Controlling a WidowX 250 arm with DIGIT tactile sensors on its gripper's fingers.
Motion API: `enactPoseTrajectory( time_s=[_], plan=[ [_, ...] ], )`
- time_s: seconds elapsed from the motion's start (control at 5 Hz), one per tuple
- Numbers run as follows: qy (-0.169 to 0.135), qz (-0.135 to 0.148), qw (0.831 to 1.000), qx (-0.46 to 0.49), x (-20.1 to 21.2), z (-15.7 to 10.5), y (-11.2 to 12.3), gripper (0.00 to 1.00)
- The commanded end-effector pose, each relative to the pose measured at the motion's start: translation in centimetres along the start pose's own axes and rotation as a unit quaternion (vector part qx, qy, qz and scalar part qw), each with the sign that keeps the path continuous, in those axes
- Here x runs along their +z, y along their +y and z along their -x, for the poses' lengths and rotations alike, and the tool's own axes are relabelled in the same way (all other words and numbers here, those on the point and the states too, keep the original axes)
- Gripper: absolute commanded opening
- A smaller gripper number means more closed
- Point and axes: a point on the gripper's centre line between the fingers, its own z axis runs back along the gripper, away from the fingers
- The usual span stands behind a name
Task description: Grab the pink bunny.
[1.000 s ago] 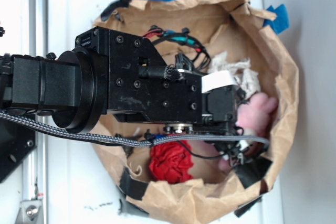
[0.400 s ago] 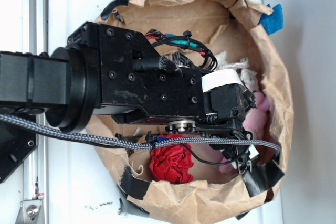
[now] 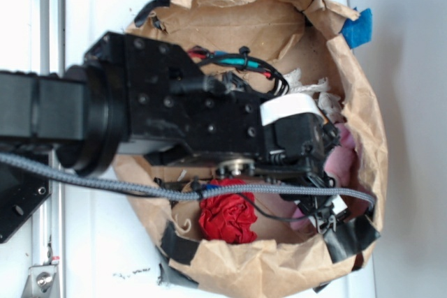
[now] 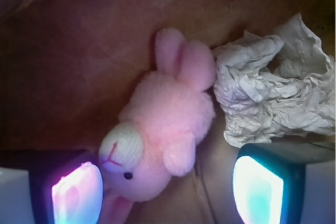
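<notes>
the fingers (image 4: 168,187) are spread wide and pinch nothing, straddling the pink bunny (image 4: 163,129) so a squeeze could catch it. the bunny lies between them on the brown paper bag (image 3: 279,26), its head touching the left-hand pad (image 4: 76,192). a white paper wad (image 4: 273,93) sits just above the other pad (image 4: 257,187), touching the bunny.

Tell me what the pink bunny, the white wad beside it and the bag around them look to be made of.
The pink bunny looks like soft plush: fuzzy nap, rounded stuffed limbs, a paler knit-looking face. The white wad is probably crumpled paper: sharp matte creases. The bag looks like brown kraft paper, wrinkled and torn at the rim, patched with tape.
</notes>
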Motion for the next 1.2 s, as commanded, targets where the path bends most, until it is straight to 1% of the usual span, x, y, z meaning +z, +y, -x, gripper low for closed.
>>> enactPoseTrajectory(
  time_s=[0.0,0.2,0.4,0.6,0.8,1.0],
  plan=[
    [-0.042,0.027,0.999,-0.006,0.8,-1.3,-1.2,1.00],
    [-0.043,0.027,0.999,-0.014,-0.3,-1.1,-1.7,1.00],
    [-0.041,0.005,0.999,-0.024,-2.0,-0.9,-1.7,1.00],
    [-0.034,-0.021,0.999,-0.030,-3.1,-0.5,-1.2,1.00],
    [-0.029,-0.017,0.999,-0.020,-2.7,-0.5,-1.0,0.00],
    [-0.031,-0.014,0.999,-0.023,-2.2,-0.6,-0.8,0.00]
  ],
)
